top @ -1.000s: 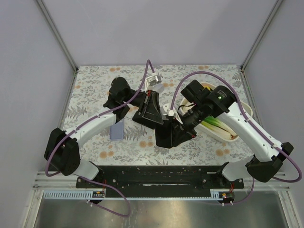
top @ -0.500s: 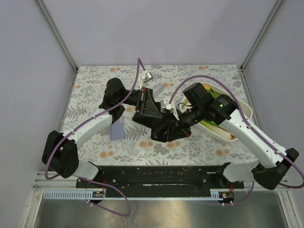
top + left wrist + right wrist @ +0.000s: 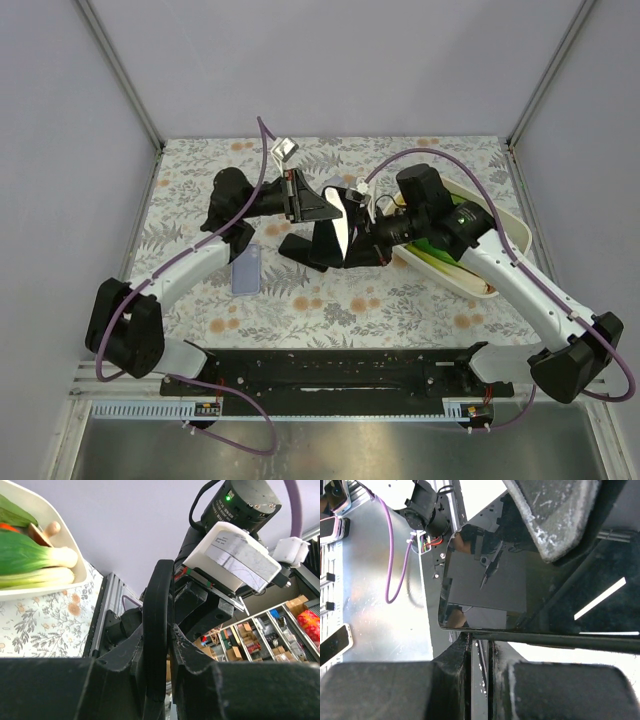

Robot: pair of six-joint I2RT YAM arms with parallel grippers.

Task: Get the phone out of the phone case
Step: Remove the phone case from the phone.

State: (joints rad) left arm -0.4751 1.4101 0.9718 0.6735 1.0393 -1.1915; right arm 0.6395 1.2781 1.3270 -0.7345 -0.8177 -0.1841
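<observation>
The phone (image 3: 341,226) in its black phone case (image 3: 318,246) hangs in the air above the middle of the table, between both arms. My left gripper (image 3: 308,206) is shut on the case; in the left wrist view the case's black rim (image 3: 156,615) stands edge-on between the fingers (image 3: 195,655). From the right, my right gripper (image 3: 368,236) is shut on the phone's edge. The right wrist view shows the phone's glossy dark screen (image 3: 490,585) just beyond the nearly touching fingertips (image 3: 455,655). How much of the phone sits in the case is hidden.
A lavender phone (image 3: 246,270) lies flat on the floral table below the left arm. A white tray (image 3: 505,232) with bok choy (image 3: 452,264) stands at the right, under the right arm. Metal posts frame the back corners.
Both grippers have lifted the phone and case and carried them back and to the left. The phone has turned more upright, and its screen now catches the light.
</observation>
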